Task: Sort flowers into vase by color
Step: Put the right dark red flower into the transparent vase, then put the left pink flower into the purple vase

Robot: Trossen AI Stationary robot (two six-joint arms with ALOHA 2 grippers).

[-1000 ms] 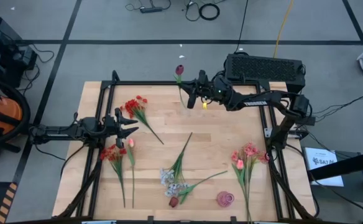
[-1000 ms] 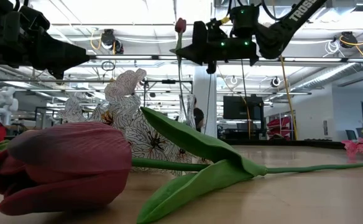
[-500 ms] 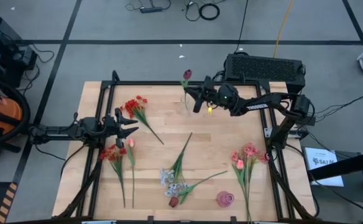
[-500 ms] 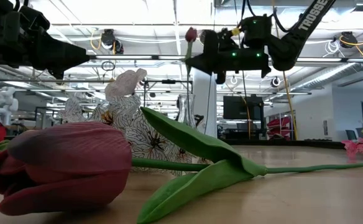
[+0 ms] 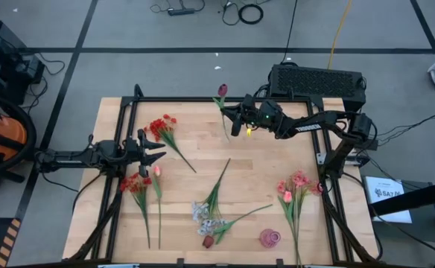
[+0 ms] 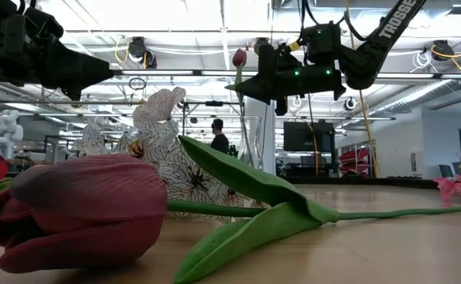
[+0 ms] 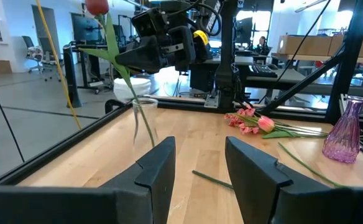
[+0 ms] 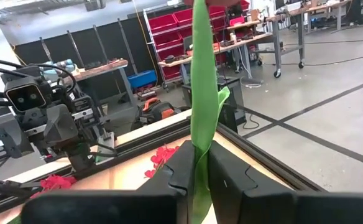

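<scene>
- The right gripper (image 5: 235, 113) is up over the far edge of the tabletop (image 5: 262, 179), its jaws pinched on the green stem of a maroon tulip (image 5: 222, 90).
- In the right wrist view the stem runs upright between the two dark fingers (image 8: 183, 167), touching both.
- The tulip's stem hangs down into a clear glass vase (image 7: 145, 122) standing near the tabletop's far edge, with the bud above the rim.
- The left gripper (image 5: 160, 152) waits at the left side of the tabletop, its jaws parted and holding nothing.
- Red flowers (image 5: 162, 126) lie just beyond it, and another red bunch (image 5: 135, 183) just nearer.
- Pink flowers (image 5: 296, 184) lie on the right side, with a purple vase (image 5: 270, 238) near the front edge.
- White sprigs (image 5: 206, 217) and a second maroon tulip (image 5: 208, 240) lie at the front middle.
</scene>
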